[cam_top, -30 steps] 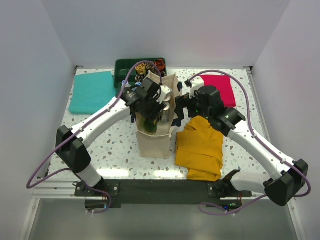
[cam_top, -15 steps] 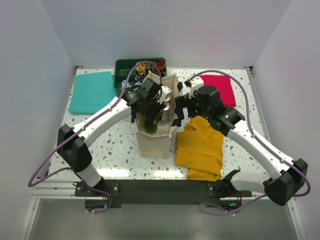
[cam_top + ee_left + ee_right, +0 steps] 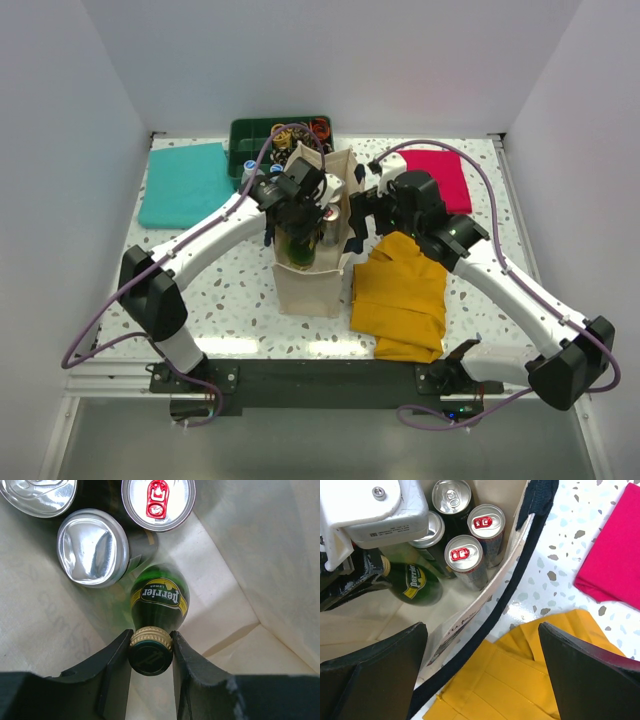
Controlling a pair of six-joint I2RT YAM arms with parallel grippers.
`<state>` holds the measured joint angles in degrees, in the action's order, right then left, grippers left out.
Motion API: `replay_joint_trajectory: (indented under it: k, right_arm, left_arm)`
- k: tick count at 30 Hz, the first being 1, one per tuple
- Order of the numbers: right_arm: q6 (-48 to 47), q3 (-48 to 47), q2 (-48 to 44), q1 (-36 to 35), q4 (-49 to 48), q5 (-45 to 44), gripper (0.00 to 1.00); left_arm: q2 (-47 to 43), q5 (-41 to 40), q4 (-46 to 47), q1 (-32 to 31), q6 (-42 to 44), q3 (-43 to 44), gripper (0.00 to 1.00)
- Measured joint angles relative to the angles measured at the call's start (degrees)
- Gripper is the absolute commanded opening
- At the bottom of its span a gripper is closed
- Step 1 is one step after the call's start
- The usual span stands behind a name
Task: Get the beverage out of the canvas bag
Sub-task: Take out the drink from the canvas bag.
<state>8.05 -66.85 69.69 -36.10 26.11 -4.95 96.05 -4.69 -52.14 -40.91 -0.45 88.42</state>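
Green glass bottle with a yellow-banded Perrier label and a dark screw cap: the beverage of the task. It stands inside the tall cream-beige canvas bag, at its near left side.

- Orientation: long axis near upright with a slight lean, cap toward the bag's open mouth, base hidden below.
- Hold: the left gripper reaches down through the mouth, and its dark fingers are clamped on either side of the cap. The neck is probably the only part the fingers can reach, as cloth walls and cans crowd the body.
- Neighbours: four aluminium cans share the bag. A dented silver-topped can stands just beside the bottle's shoulder, and a red-tabbed can stands beyond it.
- Right gripper: jaws spread wide and empty, poised over the bag's right rim by the navy strap. It looks placed to steady the bag. Whether it touches the cloth cannot be told.
- Mustard-yellow folded cloth: lies on the speckled table just beside the bag's right wall.
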Motion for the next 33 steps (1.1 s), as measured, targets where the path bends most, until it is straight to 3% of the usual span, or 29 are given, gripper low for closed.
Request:
replay_joint_trajectory:
  k: [20,33]
  right_arm:
    - [0.0,-0.5,1.3,0.0,0.0,0.1,0.98]
    - [0.0,-0.5,1.3,0.0,0.0,0.0,0.98]
  left_arm:
    - [-2.5,0.9,0.0,0.0,0.7,0.1,0.00]
    - [-3.1,1.0,-3.7,0.0,1.2,7.2,0.00]
